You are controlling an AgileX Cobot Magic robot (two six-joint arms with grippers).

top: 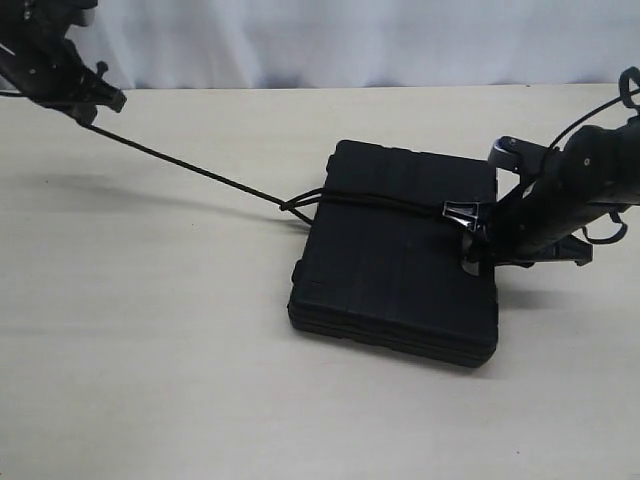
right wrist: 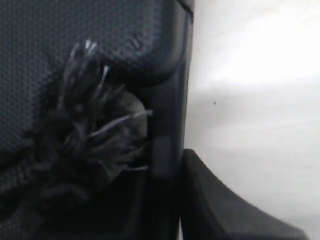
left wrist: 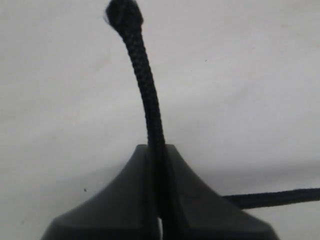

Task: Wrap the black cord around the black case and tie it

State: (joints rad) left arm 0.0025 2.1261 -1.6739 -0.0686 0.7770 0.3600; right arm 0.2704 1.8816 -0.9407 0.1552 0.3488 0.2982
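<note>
1. Jaws clamped tight: left gripper (top: 100, 97), upper left of frame, pinches the black cord (top: 200, 172), stretched taut.
2. Centre frame, the black case (top: 400, 270), cord crossing its top.
3. Right gripper (top: 473, 240) at the case's right edge beside the frayed tassel (right wrist: 90, 145); its jaws, can't tell.

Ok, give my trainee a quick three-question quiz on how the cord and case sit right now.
1. True or false: the left pincer is shut on the black cord, which runs taut to the black case.
2. Where is the cord at the case? A) Across its top face. B) Coiled on the table beside it. C) Threaded through its handle slot only.
3. Fill in: the frayed tassel sits at the case edge where the ____ pincer is.

Key: 1 true; 2 A; 3 right.
</note>
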